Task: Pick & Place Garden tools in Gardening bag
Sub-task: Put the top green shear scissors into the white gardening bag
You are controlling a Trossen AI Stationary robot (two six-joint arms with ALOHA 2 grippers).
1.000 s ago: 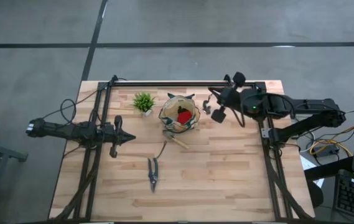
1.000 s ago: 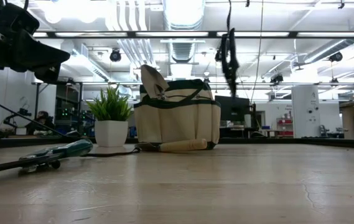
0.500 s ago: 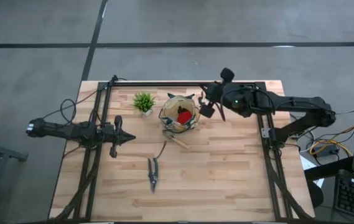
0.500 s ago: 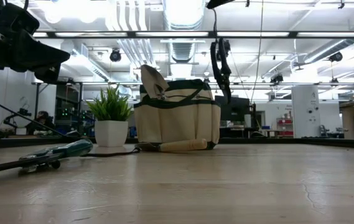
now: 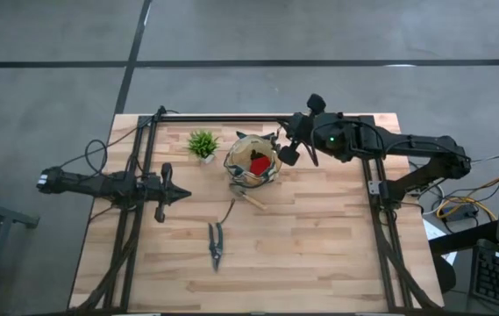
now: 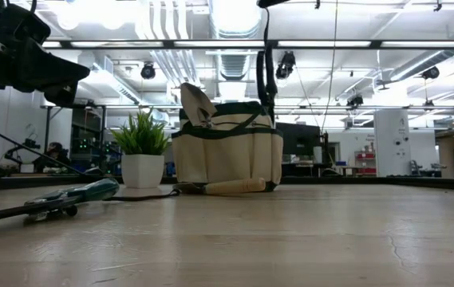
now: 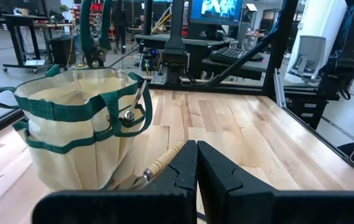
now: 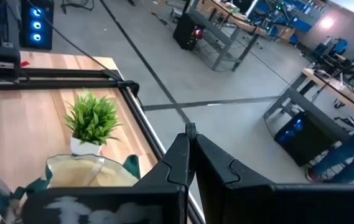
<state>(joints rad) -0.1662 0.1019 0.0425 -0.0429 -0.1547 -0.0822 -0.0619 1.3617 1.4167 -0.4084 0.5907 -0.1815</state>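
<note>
The tan gardening bag (image 5: 253, 164) with green trim stands at the table's far middle. A red item (image 5: 259, 164) and a trowel (image 6: 197, 102) are inside it. My right gripper (image 5: 289, 151) is at the bag's right rim, shut on dark pruning shears (image 6: 263, 76) that hang above that rim. A wooden-handled trowel (image 5: 251, 198) lies on the table against the bag's near side. A second pair of shears (image 5: 216, 244) lies nearer the front edge. My left gripper (image 5: 183, 194) is shut and empty, left of the bag. My right gripper pinches the shears between its two shut fingers. A thin end (image 8: 190, 129) sticks out past the fingertips in the right wrist view. The shears hang straight down below the gripper, clear of the table, with their lower end (image 6: 268, 97) by the bag's rim.
A small green potted plant (image 5: 202, 144) in a white pot stands just left of the bag. A black frame rail (image 5: 258, 118) runs along the far edge. Bare wood lies to the right and front of the bag.
My right gripper has gone toward the table's left edge, toward the bag, carrying the hanging shears. They have come from right of the bag to just over its right rim. The left arm has kept still.
</note>
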